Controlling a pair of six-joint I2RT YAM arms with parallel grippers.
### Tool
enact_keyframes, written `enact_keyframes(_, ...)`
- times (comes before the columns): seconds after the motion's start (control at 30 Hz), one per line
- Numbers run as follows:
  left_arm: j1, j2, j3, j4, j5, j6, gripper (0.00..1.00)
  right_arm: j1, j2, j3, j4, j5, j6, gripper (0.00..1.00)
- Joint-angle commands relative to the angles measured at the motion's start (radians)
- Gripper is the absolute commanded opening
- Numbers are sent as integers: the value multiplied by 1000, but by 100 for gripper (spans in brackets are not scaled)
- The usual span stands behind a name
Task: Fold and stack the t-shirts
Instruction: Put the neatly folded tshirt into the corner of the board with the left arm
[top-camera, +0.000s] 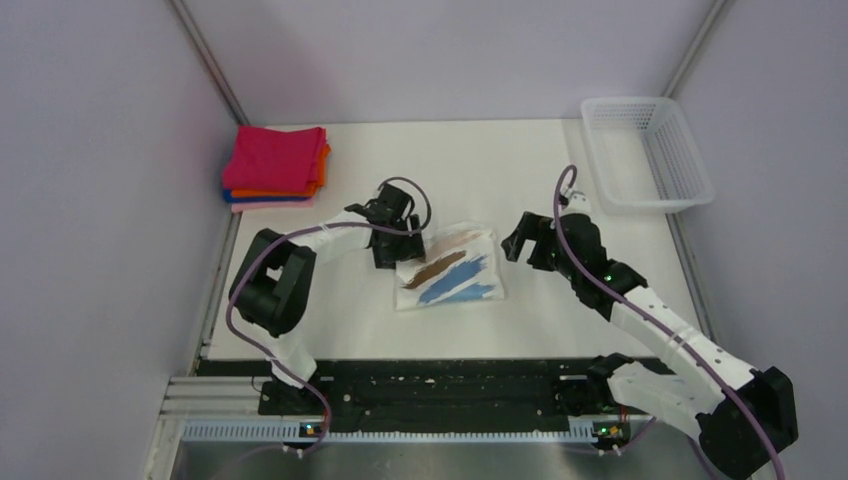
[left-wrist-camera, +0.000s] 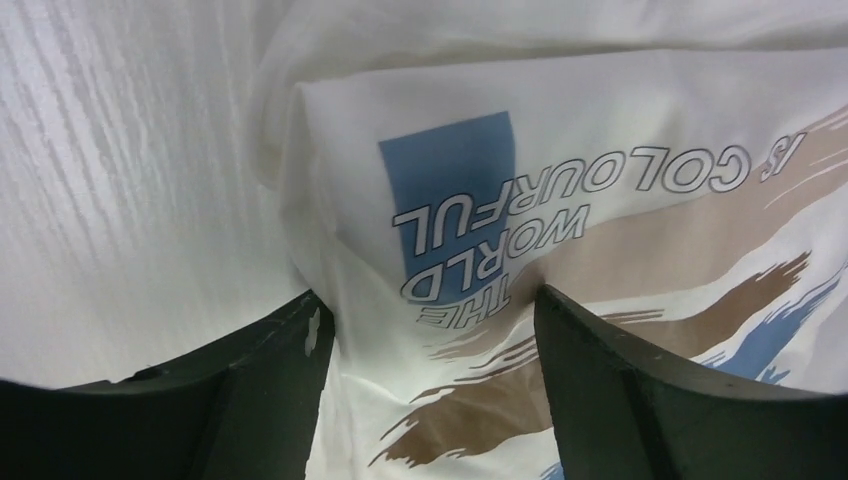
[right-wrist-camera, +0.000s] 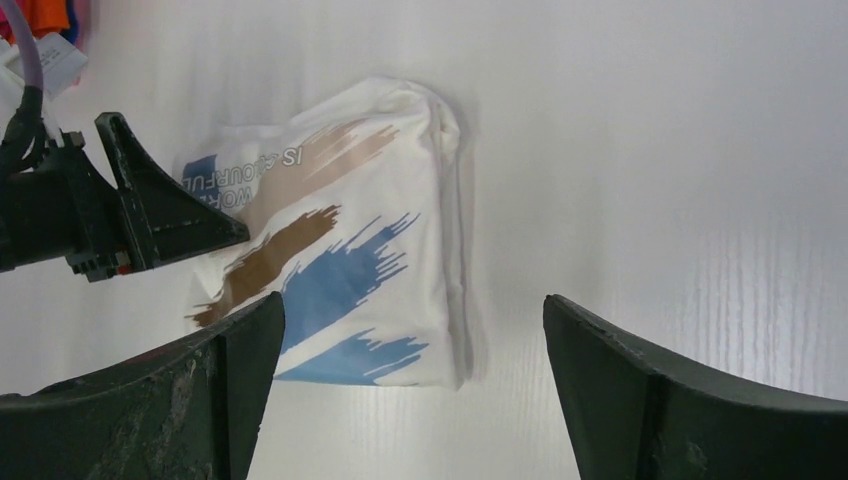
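The white shirt (top-camera: 450, 272) lies folded on the table (top-camera: 520, 160). The left gripper (top-camera: 386, 252) is spread wide over its left edge. The right gripper (top-camera: 517, 243), spread wide too, hangs just right of it. The stack (top-camera: 275, 165) sits far left.

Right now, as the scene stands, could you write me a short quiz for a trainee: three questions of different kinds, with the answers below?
1. True or false: the left gripper and the right gripper are both open.
2. Which colour lies on top of the folded stack? A orange, B magenta, C blue.
3. Fill in: the mesh basket stands at the far ___ corner of the table.

Key: 1 true; 2 B; 3 right.
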Motion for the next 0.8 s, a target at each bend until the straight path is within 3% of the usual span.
enact_keyframes(0.0,-54,91,69,-41,-87,2,73,-12,-38,-13,-31,57,-20,99)
enact_keyframes(0.1,-81,174,146,-109,-156,-5,52,-17,-44,-20,-22,80,-36,99)
enact_keyframes(0.2,-107,262,284,-226,-246,-13,4,-28,-36,-19,-20,101,-60,99)
enact_keyframes(0.23,-116,278,331,-266,-292,-10,0,-32,-37,-19,-21,105,-65,99)
enact_keyframes(0.5,-116,296,602,-373,-827,219,0,-52,-34,-27,2,125,-108,99)
enact_keyframes(0.63,-67,288,621,-192,-993,501,0,-53,-32,-29,5,141,-124,99)
enact_keyframes(0.77,-8,245,605,45,-1059,803,0,-54,-31,-35,0,165,-123,99)
